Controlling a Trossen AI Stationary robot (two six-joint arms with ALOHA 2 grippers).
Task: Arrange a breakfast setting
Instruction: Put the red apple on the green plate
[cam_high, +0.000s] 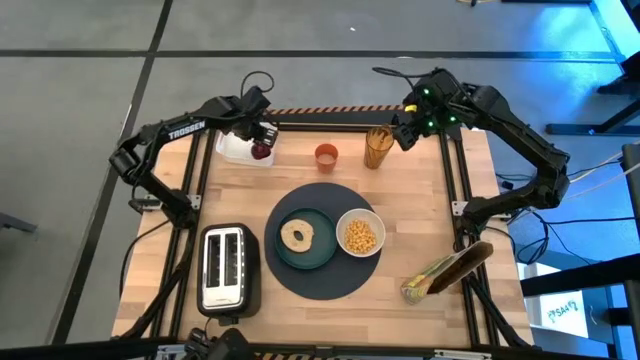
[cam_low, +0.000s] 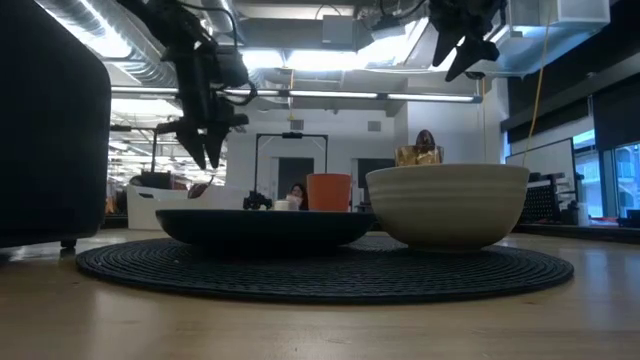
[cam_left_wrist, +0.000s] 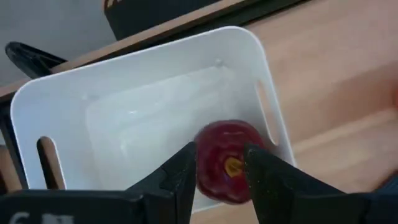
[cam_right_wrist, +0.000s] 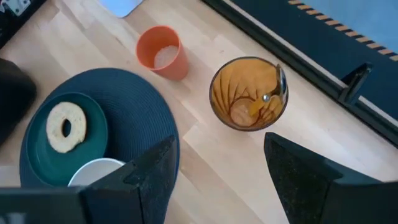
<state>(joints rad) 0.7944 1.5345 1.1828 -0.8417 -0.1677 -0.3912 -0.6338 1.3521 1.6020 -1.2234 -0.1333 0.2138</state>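
High view first: the dark red fruit (cam_high: 262, 151), glossy and round, sits at the edge of a smooth white plastic bin (cam_high: 238, 147) at the counter's (cam_high: 420, 200) far left, and the left gripper (cam_high: 262, 140) hovers above it with its fingers (cam_left_wrist: 180, 177) part open, not yet touching the skin. Centre stage, the woven dark-grey mat (cam_high: 322, 280) carries the teal plate (cam_high: 305, 255) with the ring-shaped bagel (cam_high: 297, 236), and beside it the ribbed white bowl (cam_high: 360, 234) of yellow pieces. Orange cup (cam_high: 326, 156) stands behind the mat. Right gripper (cam_high: 405, 135) hovers with fingers (cam_right_wrist: 155, 171) spread wide, empty, above an amber glass (cam_high: 378, 148) holding the metal spoon (cam_right_wrist: 278, 84). A toaster (cam_high: 227, 268) sits front left.
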